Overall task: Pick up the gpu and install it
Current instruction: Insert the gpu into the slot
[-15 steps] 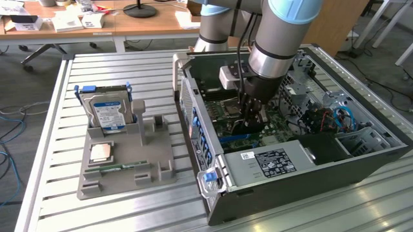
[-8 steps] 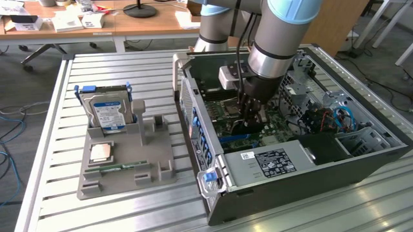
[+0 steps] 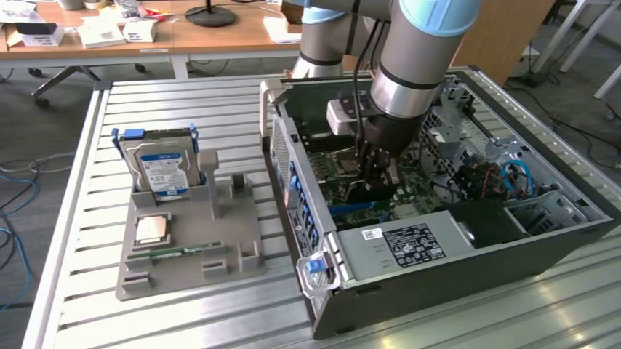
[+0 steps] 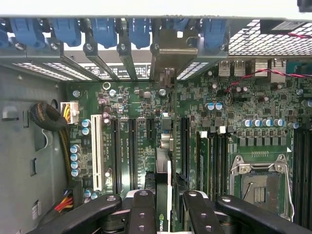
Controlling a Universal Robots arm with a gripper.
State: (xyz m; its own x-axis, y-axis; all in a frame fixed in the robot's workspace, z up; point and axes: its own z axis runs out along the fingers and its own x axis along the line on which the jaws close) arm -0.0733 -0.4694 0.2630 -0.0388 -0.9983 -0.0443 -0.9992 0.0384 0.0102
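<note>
Reaching down into the open computer case (image 3: 466,283), I have my jaws closed on the gpu (image 3: 361,193), one of my black fingers (image 4: 144,209) pressing on each flat face of it. In the wrist view the gpu (image 4: 165,180) shows edge-on, a thin card running away from me between two of the long dark slots on the green motherboard (image 4: 131,102). Its silver bracket (image 4: 168,53) stands at the far end, against the rear wall of the case, among the row of blue latches (image 4: 105,29). Whether the card's lower edge sits fully down in a slot I cannot tell.

To one side of the card lies a white slot (image 4: 97,151). To the other lies the empty processor socket (image 4: 258,187) with its metal frame.

In the exterior view the case lies on its side on the slatted metal counter (image 3: 194,102), its open face upward, and my arm comes down into its middle. A boxed power unit (image 3: 412,243) with a white label fills the near end of the case.

Well apart from the case, toward the exterior view's left, a grey holder (image 3: 238,240) rests on the counter. A silver hard drive (image 3: 160,171) with a blue label stands upright in it. Before the drive a square chip (image 3: 153,229) lies flat, and a slim green memory stick (image 3: 174,252) lies just beside that.
</note>
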